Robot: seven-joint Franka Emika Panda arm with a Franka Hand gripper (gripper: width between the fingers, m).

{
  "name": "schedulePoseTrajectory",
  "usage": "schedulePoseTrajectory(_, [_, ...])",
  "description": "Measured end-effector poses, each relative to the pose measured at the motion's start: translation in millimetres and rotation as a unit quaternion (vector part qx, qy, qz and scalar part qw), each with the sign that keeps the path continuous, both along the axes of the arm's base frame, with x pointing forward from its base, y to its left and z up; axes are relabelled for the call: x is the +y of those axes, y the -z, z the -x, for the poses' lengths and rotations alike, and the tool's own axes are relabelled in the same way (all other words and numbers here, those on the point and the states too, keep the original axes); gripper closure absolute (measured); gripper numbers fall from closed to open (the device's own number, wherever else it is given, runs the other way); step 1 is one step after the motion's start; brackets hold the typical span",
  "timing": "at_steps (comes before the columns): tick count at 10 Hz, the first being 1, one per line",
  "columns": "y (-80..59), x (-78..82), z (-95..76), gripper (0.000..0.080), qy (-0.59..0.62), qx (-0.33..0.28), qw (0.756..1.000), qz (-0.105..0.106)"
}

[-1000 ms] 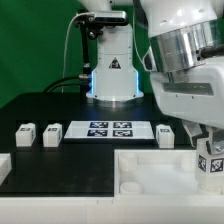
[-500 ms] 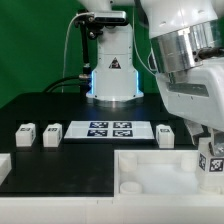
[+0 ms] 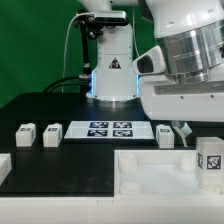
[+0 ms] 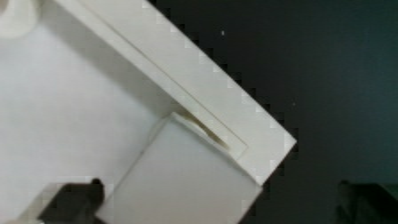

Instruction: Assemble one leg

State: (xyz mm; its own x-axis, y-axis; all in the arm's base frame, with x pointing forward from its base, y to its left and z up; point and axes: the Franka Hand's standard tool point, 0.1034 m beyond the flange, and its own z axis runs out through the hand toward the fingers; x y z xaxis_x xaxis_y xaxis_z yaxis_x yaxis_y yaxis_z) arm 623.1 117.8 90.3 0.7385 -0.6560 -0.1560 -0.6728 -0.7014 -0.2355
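Leg (image 3: 210, 163) stands on tray (image 3: 150, 165), just below the wide-spread hand (image 4: 222, 198).

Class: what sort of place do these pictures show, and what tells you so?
Probably a robotics lab bench: a robot arm standing at a black table, a marker board of printed tags, and small tagged white legs set out beside it.

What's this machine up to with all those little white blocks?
A robot arm is putting a piece of furniture together. Its gripper hangs open just above one small white leg, which stands at the end of the white tray on the exterior view's right. Three more legs sit untouched on the black table, in a row with the marker board.
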Motion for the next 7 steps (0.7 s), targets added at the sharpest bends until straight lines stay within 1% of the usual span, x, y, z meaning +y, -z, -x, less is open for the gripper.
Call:
schedulePoseTrajectory(1, [0.0, 0.0, 0.0, 0.0151, -0.054, -0.016, 0.998, 0.003])
schedulePoseTrajectory(2, [0.8, -0.9, 0.4, 0.0151, -0.125, -0.034, 0.992, 0.014])
schedulePoseTrajectory(3, [3.2, -2.8, 1.0, 0.0151, -0.205, -0.054, 0.977, 0.028])
schedulePoseTrajectory(5, [11.9, -4.1, 1.6, 0.0151, -0.315, -0.081, 0.945, 0.043])
schedulePoseTrajectory(6, [13.8, -0.2, 2.4, 0.0151, -0.337, -0.088, 0.936, 0.047])
schedulePoseTrajectory(7, [13.6, 0.0, 2.3, 0.0151, -0.322, -0.085, 0.942, 0.045])
